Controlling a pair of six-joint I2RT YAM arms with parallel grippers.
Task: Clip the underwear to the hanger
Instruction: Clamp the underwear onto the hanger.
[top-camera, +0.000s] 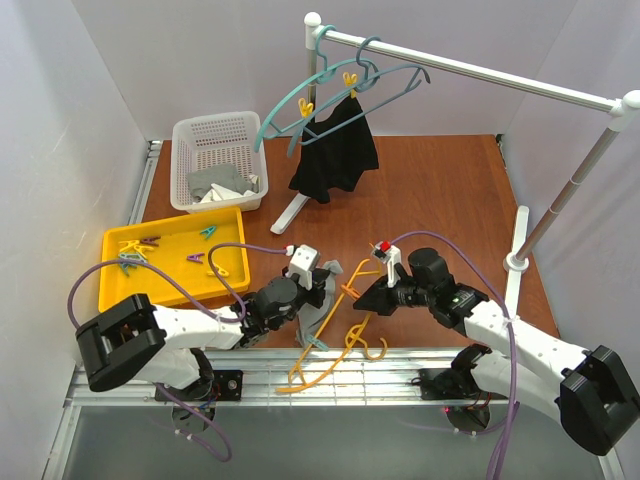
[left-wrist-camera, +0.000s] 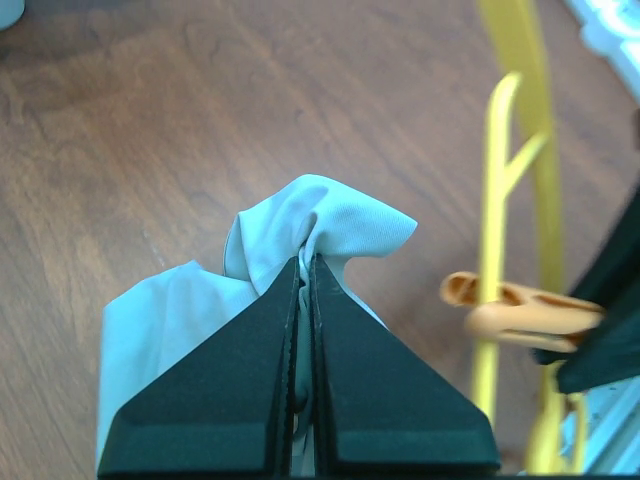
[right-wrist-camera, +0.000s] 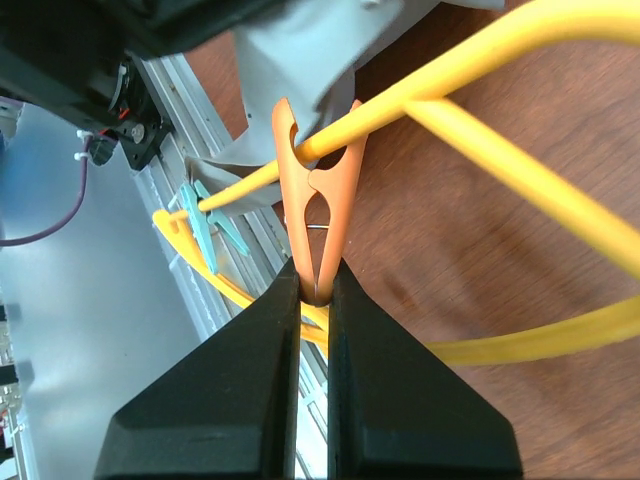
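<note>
Low from the near edge, left arm (top-camera: 190, 325) and right arm (top-camera: 510, 335) stretch inward: left gripper (left-wrist-camera: 305, 262) clamped on the grey underwear (left-wrist-camera: 300, 225), right gripper (right-wrist-camera: 317, 290) pinching an orange clip (right-wrist-camera: 318, 190) on the yellow hanger (right-wrist-camera: 500, 164) just right of it.

Underwear (top-camera: 313, 322) beside hanger (top-camera: 352, 336), lower centre of table (top-camera: 440, 200).
Underwear left, seemingly touching it; clip (right-wrist-camera: 315, 215) on hanger; tray (top-camera: 170, 266) far left, basket (top-camera: 215, 198) behind.

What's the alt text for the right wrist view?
Fingers of the right gripper pinch the tail of an orange clip whose mouth straddles a bar of the yellow hanger. Grey underwear sits just beyond it, a teal clip to the left.
</note>
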